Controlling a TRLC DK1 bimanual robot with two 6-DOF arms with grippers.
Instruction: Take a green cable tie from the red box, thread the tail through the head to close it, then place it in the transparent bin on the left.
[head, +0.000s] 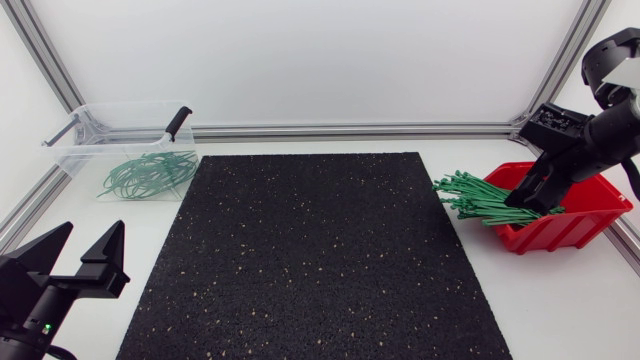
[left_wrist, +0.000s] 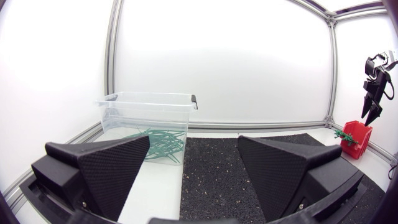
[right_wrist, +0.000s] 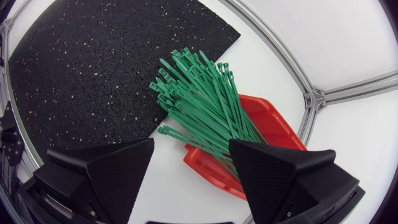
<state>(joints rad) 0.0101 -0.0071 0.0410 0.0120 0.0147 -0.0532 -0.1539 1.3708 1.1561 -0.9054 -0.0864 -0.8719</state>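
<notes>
— While the right gripper (right_wrist: 191, 146) hangs over the box (right_wrist: 273, 124), does it hold anything?
— No. Its fingers are spread wide, and the ties (right_wrist: 199, 99) lie below and ahead, heads reaching the mat's (right_wrist: 93, 68) edge. The left gripper (head: 92, 235) gapes too, with the bin (head: 75, 150) well ahead.

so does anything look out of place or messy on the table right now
The green cable ties stick far out of the red box, fanning past its open front over the table toward the black mat. Nothing else stands out.
</notes>
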